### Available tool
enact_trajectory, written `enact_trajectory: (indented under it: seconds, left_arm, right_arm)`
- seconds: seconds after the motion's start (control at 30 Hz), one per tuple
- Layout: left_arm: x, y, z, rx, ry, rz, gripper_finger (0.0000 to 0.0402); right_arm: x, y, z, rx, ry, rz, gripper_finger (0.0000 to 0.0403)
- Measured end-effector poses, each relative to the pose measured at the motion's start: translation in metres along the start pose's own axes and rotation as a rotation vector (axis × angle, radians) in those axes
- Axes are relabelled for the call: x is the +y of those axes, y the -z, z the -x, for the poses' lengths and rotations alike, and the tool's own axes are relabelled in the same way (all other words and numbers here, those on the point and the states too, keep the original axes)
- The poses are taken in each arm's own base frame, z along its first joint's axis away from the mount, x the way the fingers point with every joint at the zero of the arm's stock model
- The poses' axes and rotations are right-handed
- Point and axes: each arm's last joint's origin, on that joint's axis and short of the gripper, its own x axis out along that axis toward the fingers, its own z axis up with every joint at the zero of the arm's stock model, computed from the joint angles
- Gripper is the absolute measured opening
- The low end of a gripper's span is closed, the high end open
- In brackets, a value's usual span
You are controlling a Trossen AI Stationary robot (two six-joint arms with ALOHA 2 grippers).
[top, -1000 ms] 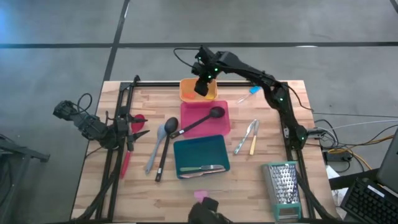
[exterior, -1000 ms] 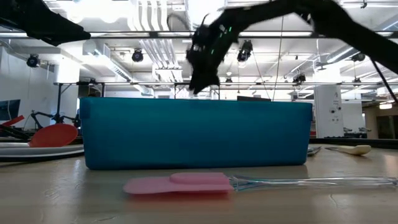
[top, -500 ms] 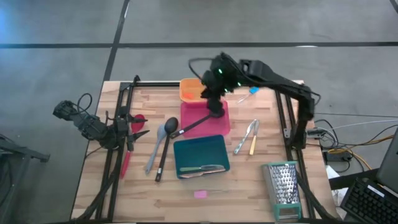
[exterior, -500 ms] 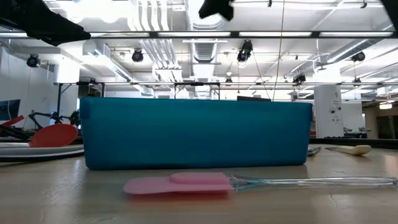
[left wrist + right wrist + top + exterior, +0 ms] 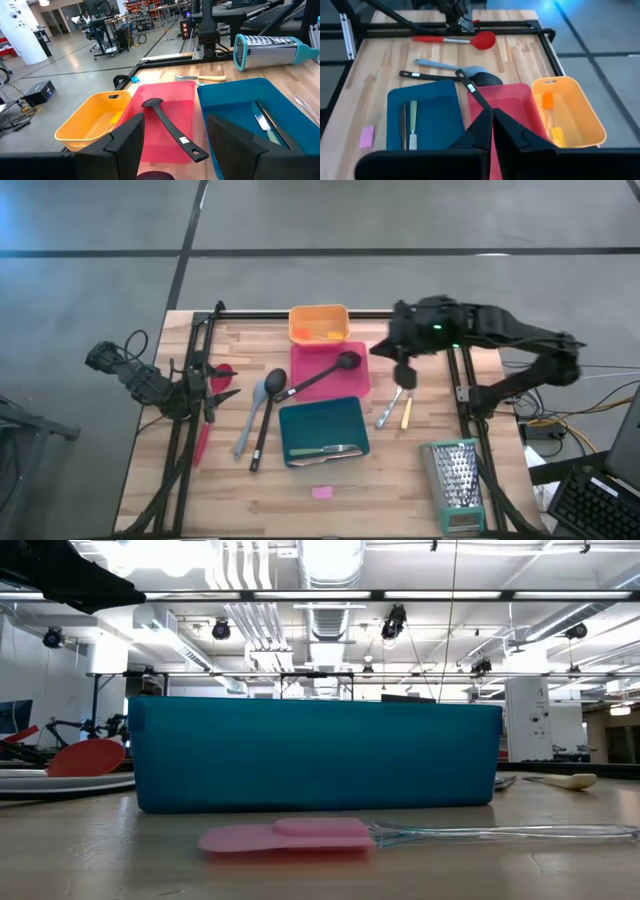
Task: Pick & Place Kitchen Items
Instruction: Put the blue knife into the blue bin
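The left gripper [image 5: 222, 384] waits at the table's left edge, fingers spread and empty, over the red spatula [image 5: 207, 415]. A black spoon [image 5: 318, 374] lies across the pink tray [image 5: 358, 385] — centre. Right of it, the right gripper [image 5: 403, 374] hovers clenched, empty, above the metal tongs [image 5: 392, 404].

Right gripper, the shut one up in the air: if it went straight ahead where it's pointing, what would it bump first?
Probably the pink tray. The right gripper points its shut fingers down at it, where the black spoon lies across the edge. Depth is hard to judge, so this is a guess.
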Motion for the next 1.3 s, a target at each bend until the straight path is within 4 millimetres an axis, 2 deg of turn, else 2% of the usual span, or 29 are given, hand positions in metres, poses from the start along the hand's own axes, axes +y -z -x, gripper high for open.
enact_trajectory:
  seconds: [0.1,0.2,0.47,0.63,0.9,1.1,1.2,1.3]
  left_arm:
    - [0.0,0.0,0.0,0.0,0.0,0.0,0.0218]
    - [0.0,0.0,0.0,0.0,0.0,0.0,0.0218]
    - [0.0,0.0,0.0,0.0,0.0,0.0,0.0218]
    - [0.0,0.0,0.0,0.0,0.001,0.0,0.0218]
    - [0.0,0.0,0.0,0.0,0.001,0.0,0.0218]
    - [0.0,0.0,0.0,0.0,0.0,0.0,0.0218]
    - [0.0,0.0,0.0,0.0,0.0,0.0,0.0218]
    - [0.0,0.0,0.0,0.0,0.0,0.0,0.0218]
  right_arm:
    - [-0.004,0.021,0.011,-0.037,0.014,-0.01,0.0008]
    - [-0.003,0.044,0.011,-0.008,0.007,-0.036,0.0008]
    - [0.017,0.097,-0.006,0.179,-0.136,0.039,0.0008]
    - [0.032,0.126,-0.019,0.296,-0.213,0.181,0.0008]
    - [0.048,0.17,-0.052,0.503,-0.229,0.339,0.0008]
    - [0.05,0.181,-0.073,0.603,-0.196,0.336,0.0008]
    - [0.052,0.176,-0.082,0.597,-0.194,0.344,0.0012]
    - [0.054,0.171,-0.09,0.596,-0.194,0.348,0.0033]
